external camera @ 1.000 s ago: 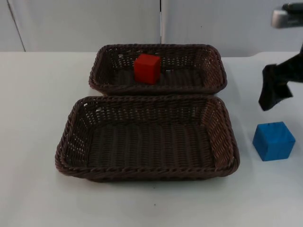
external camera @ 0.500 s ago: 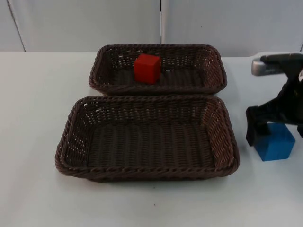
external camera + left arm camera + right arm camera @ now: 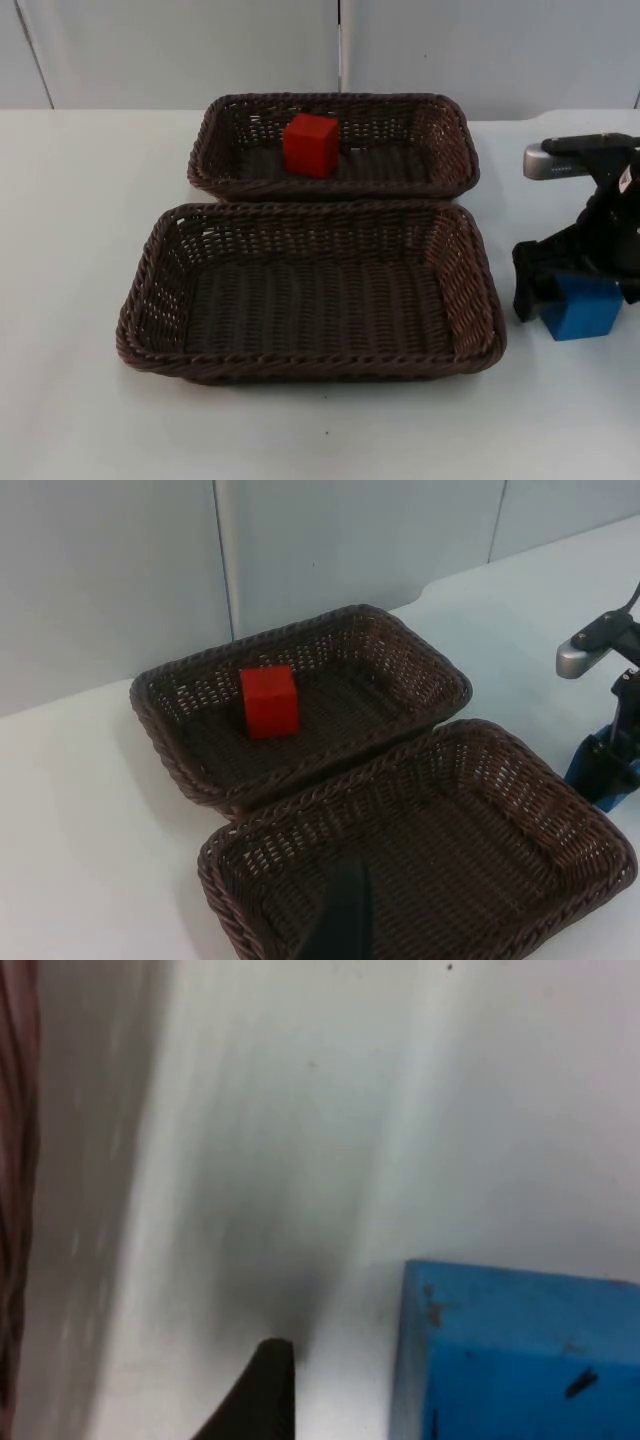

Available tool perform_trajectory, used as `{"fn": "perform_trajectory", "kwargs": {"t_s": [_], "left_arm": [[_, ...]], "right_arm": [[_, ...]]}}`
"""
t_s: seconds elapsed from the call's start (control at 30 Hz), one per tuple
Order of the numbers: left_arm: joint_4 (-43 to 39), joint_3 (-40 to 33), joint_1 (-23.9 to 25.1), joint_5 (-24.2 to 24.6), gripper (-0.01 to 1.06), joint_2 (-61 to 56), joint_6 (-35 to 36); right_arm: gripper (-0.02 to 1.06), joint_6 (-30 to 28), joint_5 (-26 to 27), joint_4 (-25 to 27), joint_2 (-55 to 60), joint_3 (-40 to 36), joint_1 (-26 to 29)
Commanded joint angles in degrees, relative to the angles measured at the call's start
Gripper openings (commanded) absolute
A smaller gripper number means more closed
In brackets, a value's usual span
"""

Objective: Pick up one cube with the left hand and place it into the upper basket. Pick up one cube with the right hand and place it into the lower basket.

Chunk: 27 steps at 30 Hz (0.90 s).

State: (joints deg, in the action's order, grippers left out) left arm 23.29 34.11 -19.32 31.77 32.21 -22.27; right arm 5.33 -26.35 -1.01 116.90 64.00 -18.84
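The blue cube (image 3: 585,312) sits on the white bench (image 3: 70,250), just beside the right end of the lower basket (image 3: 160,300). The right gripper (image 3: 575,290) is down over it, jaws apart: one finger stands on the basket side of the cube with bare bench between them in the right wrist view, and the other finger is hidden, so nothing is clamped.

The red cube (image 3: 311,145) lies inside the upper basket (image 3: 450,150), towards its left half. So the left arm's share of the task looks done; the right arm's share is at the grasp, and the closing, lifting and placing into the lower basket, which holds nothing, are left.

The left gripper waits well back from the baskets; one dark fingertip (image 3: 340,920) appears in its wrist view, and I cannot tell how its jaws stand.

No brand, label or readable writing is visible on the cubes or baskets.
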Motion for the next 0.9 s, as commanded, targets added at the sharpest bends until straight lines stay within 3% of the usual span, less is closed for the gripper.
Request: {"fn": "perform_trajectory", "kwargs": {"t_s": [0.0,0.03,0.13,0.17,0.27,0.3,0.87], "left_arm": [[0.52,-0.18,0.02,-0.42,0.76,-0.24,0.14],[0.52,-0.18,0.02,-0.42,0.76,-0.24,0.14],[0.52,-0.18,0.02,-0.42,0.76,-0.24,0.14],[0.52,-0.18,0.02,-0.42,0.76,-0.24,0.14],[0.52,-0.18,0.02,-0.42,0.76,-0.24,0.14],[0.52,-0.18,0.02,-0.42,0.76,-0.24,0.14],[0.05,-0.18,0.02,-0.42,0.76,-0.24,0.14]], "right_arm": [[0.93,0.24,0.84,-0.29,-0.13,0.25,-0.33],[0.85,0.24,0.84,-0.29,-0.13,0.25,-0.33],[0.48,0.24,0.84,-0.29,-0.13,0.25,-0.33],[0.48,0.24,0.84,-0.29,-0.13,0.25,-0.33],[0.09,0.24,-0.09,-0.14,-0.59,0.25,-0.33],[0.00,0.24,-0.45,-0.14,-1.24,0.25,-0.33],[0.00,-0.19,-9.77,-0.14,-23.64,0.25,-0.33]]}}
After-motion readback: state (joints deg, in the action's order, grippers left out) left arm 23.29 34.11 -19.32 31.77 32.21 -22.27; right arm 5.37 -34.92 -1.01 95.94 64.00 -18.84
